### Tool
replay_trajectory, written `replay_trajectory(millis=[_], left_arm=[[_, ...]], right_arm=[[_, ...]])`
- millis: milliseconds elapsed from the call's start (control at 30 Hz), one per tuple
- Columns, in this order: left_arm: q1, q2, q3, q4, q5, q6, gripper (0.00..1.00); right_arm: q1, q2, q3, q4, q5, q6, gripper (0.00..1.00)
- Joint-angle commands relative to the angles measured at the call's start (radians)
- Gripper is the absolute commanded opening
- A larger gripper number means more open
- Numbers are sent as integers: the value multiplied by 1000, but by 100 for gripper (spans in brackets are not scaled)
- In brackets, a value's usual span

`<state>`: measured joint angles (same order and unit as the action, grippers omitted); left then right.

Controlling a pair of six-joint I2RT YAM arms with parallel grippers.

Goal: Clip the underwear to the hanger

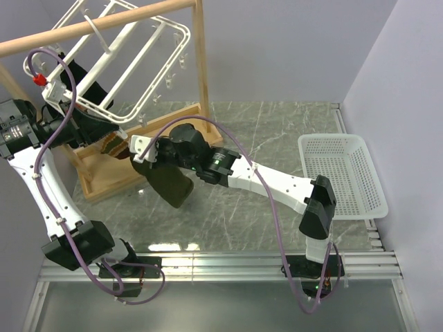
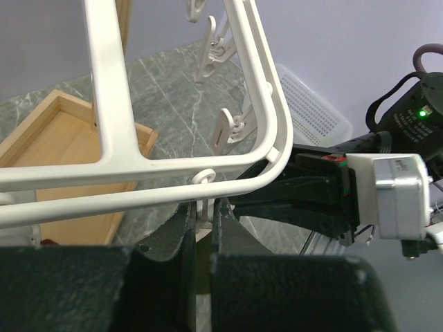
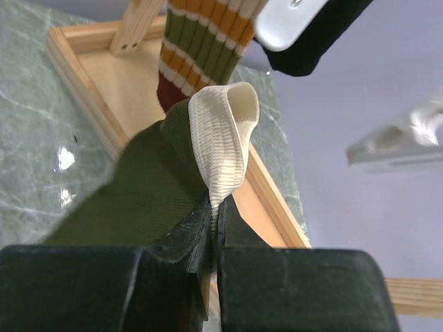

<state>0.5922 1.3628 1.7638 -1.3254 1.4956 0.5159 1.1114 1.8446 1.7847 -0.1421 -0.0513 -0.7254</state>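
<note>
The white hanger hangs tilted from the wooden rail at the back left. In the left wrist view its frame crosses just above my left gripper, which is shut on one small dangling clip at the frame's rim. From above, the left gripper sits under the hanger's near edge. The olive-green underwear droops from my right gripper close beside it. In the right wrist view the right gripper is shut on the underwear's cream ribbed band, and the green cloth falls to the left.
The wooden stand's tray base lies under the hanger, and its rail runs above. A striped garment and a black one hang just ahead of the right gripper. A white mesh basket stands at the right edge.
</note>
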Motion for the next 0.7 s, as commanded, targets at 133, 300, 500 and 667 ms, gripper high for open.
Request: replay_trajectory(millis=[133,300,500,667], left_arm=[[1,-36,-17,-41,195,36,1],[0,-25,-9,-41,195,36,1],[1,-30,-21,-40,195,39,1],[1,-33,-26,-40,195,44,1]], right_arm=[[5,15,93,-33,13,-28,0],[10,13,113,-54,16,-42,0],[18,24,156,-94,11,-63,0],[25,41,194,-125,18,-92,0]])
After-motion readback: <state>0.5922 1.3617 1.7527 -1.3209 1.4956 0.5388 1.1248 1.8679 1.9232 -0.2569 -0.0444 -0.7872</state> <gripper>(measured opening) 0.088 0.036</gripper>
